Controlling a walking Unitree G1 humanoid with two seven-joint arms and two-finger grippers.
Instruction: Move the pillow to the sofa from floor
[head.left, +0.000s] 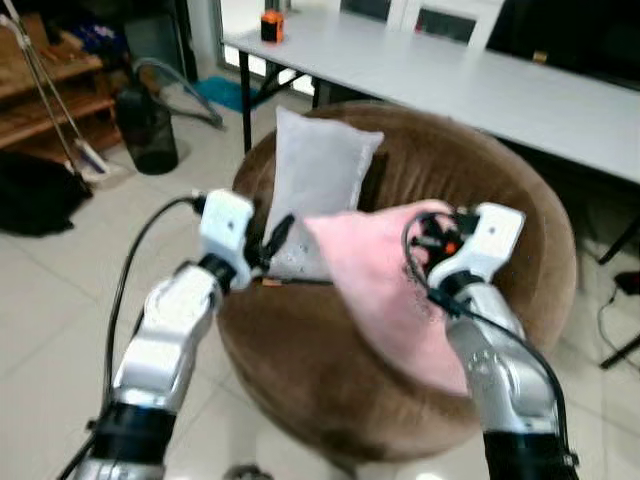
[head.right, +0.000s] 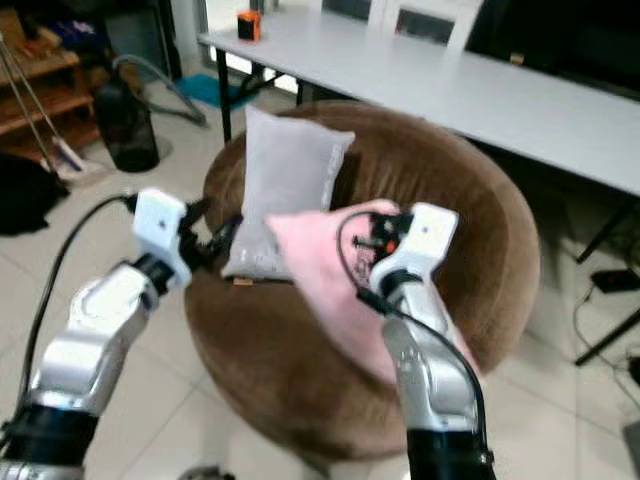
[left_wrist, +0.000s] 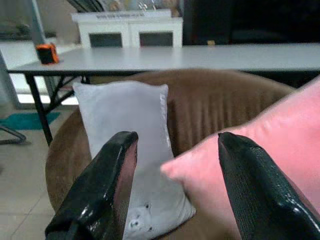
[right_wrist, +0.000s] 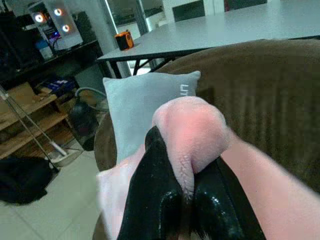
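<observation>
A pink pillow hangs over the seat of the round brown sofa, its top corner pinched in my right gripper, which is shut on it. The pillow's lower end droops toward the sofa's front rim. My left gripper is open just to the left of the pink pillow's free corner, with its fingers not touching it. A grey pillow stands upright against the sofa's back left.
A long white table with an orange object runs behind the sofa. To the left on the tiled floor are a dark bin, a mop, wooden shelves and a black bag.
</observation>
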